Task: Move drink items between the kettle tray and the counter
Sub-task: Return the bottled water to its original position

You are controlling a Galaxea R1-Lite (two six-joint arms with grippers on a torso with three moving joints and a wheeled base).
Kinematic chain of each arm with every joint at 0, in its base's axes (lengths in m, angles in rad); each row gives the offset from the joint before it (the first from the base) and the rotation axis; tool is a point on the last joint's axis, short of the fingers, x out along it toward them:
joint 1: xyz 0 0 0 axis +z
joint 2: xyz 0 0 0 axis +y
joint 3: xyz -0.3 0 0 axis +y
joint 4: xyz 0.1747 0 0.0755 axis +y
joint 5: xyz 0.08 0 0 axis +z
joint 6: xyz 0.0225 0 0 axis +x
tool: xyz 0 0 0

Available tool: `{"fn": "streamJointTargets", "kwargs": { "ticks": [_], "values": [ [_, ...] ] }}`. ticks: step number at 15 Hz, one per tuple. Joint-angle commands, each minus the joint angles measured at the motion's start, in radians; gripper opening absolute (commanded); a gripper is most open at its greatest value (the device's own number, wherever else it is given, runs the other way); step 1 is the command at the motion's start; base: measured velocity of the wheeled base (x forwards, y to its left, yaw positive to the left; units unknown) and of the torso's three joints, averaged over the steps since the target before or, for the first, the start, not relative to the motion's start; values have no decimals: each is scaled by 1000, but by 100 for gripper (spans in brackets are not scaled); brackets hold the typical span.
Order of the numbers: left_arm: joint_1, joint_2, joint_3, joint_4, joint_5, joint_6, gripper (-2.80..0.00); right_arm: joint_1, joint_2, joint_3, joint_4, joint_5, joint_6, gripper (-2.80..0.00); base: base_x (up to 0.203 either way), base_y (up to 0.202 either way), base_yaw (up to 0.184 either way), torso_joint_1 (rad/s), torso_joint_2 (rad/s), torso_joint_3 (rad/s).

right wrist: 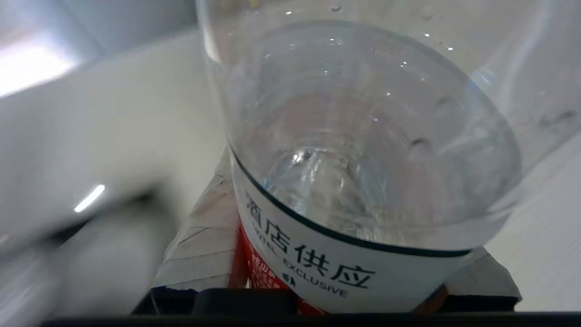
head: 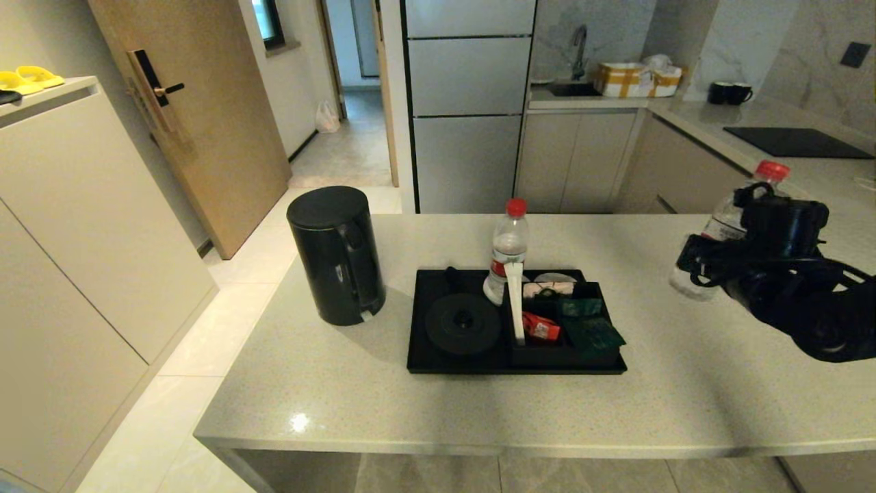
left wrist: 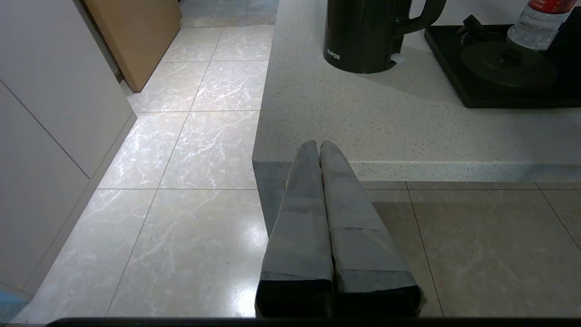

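While aloft, right hand [head: 718,257] around bottle [head: 725,226]

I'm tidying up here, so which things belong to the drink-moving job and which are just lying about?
In the job: kettle, bottle on tray, bottle in right pincer, kettle tray, counter.
Lying about: sachets, two black mugs, yellow slippers.

You see a clear bottle [right wrist: 358,150] between the right gripper's [right wrist: 336,290] pale grey fingers [right wrist: 204,245], its label white with black lettering over a red band, its cap red. Left of that claw, a second clear bottle [head: 507,252] wears the same red cap, standing on the black tray [head: 438,366]. Farther left stands the black kettle [head: 335,255]. Under all, the counter [head: 684,404] is light beige, finely speckled.
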Motion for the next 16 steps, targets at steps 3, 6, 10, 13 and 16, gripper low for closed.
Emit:
{"fn": "streamJointTargets", "kwargs": {
  "ticks": [3, 6, 10, 13, 16],
  "values": [
    [0, 1, 0, 0, 0, 0, -280, 156, 35, -44, 43, 30, 37, -280, 0, 0, 0, 0, 0, 0],
    [0, 1, 0, 0, 0, 0, -280, 191, 178, -225, 4, -30, -27, -280, 0, 0, 0, 0, 0, 0],
    [0, 1, 0, 0, 0, 0, -280, 206, 352, -432, -5, -69, -91, -280, 0, 0, 0, 0, 0, 0],
    [0, 1, 0, 0, 0, 0, -280, 220, 464, -544, -26, -103, -149, -280, 0, 0, 0, 0, 0, 0],
    [0, 1, 0, 0, 0, 0, -280, 232, 557, -673, -56, -131, -234, -280, 0, 0, 0, 0, 0, 0]
  ]
}}
